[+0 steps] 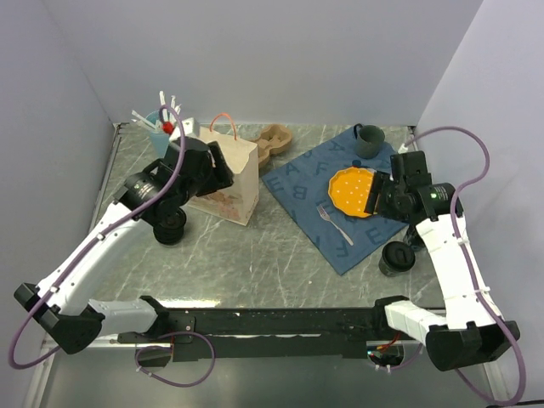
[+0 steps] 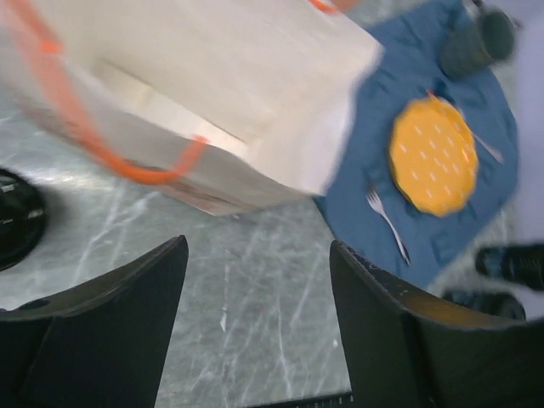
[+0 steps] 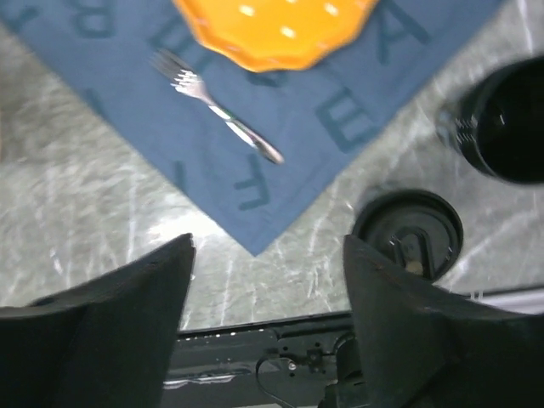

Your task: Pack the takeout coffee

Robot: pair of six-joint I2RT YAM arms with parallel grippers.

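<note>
One black takeout coffee cup (image 1: 170, 226) stands on the table under my left arm, left of the paper bag (image 1: 231, 174); its lid (image 2: 15, 217) shows at the left edge of the left wrist view. My left gripper (image 1: 221, 172) (image 2: 259, 255) hovers open and empty just in front of the bag (image 2: 212, 85). Another lidded black cup (image 1: 395, 257) (image 3: 408, 231) stands off the near right corner of the blue mat. My right gripper (image 1: 375, 194) (image 3: 268, 255) is open and empty above the mat's near corner, left of that cup. A further black cup (image 3: 506, 119) is beside it.
A blue letter-print mat (image 1: 310, 183) carries an orange plate (image 1: 350, 190), a fork (image 1: 334, 223) and a teal mug (image 1: 368, 140). Behind the bag stand a light-blue cup of white sticks (image 1: 155, 121) and a brown cardboard tray (image 1: 272, 140). Walls close in on the left, back and right.
</note>
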